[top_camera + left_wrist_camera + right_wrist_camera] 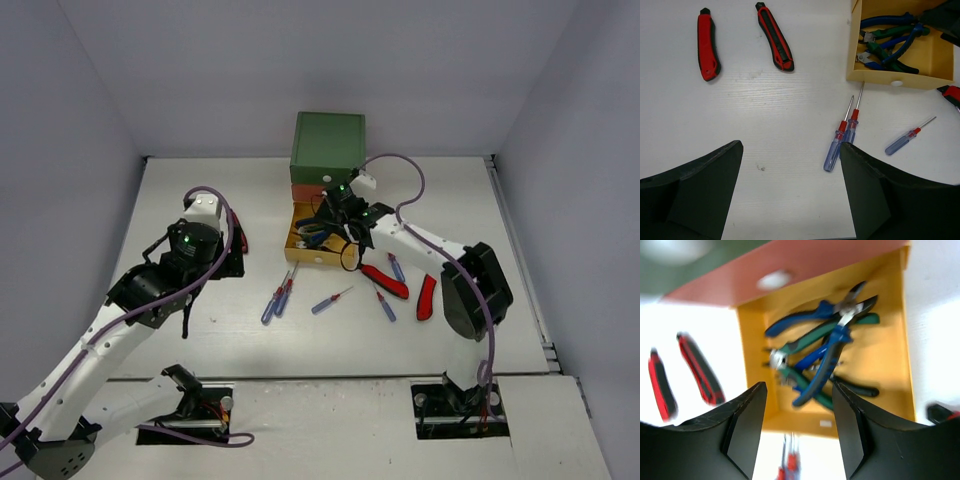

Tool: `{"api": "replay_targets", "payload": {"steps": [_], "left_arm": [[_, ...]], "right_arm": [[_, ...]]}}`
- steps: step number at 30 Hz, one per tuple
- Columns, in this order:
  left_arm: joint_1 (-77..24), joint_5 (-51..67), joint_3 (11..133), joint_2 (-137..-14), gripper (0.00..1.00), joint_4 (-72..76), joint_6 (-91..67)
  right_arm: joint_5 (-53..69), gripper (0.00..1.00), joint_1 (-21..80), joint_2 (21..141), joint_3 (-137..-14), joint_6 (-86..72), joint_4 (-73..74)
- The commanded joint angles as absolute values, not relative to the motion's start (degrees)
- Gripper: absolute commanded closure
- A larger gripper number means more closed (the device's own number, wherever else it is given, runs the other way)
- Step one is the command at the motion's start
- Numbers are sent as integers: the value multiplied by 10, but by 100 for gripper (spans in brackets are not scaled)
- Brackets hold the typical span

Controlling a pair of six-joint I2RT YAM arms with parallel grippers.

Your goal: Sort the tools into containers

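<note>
- Right claw [797, 387] is observed parted and empty above the yellow drawer [890, 365]; pliers [825, 350] are piled directly beneath it.
- Left claw [790, 147] is observed spread wide, empty; screwdrivers [834, 150] are found on the counter [765, 110] just beside its right finger.

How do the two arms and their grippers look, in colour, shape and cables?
Both the left arm and the right arm have white links joined by bulky black joint housings. A purple cable loops along each arm, and a small green light glows near each wrist. The left gripper and the right gripper each have two broad, matte black, wedge-shaped fingers.
</note>
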State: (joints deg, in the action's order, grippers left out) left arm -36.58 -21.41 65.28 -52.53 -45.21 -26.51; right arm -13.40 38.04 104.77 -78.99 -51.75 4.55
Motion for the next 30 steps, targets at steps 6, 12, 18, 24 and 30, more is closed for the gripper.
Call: {"api": "replay_targets", "payload": {"steps": [6, 12, 18, 24, 30], "left_arm": [[-353, -232, 684, -560, 25, -439, -248], [-346, -226, 695, -574, 25, -438, -247], [-345, -225, 687, -567, 25, -438, -255], [-345, -229, 675, -550, 25, -439, -258], [-342, -234, 662, -532, 25, -440, -258]], "right_arm": [[-200, 54, 475, 959, -686, -341, 16], [-202, 52, 494, 983, -630, -345, -55], [-236, 48, 493, 1028, -639, -321, -100], [-263, 48, 478, 1085, -677, -299, -117], [-295, 48, 450, 1099, -698, -286, -144]]}}
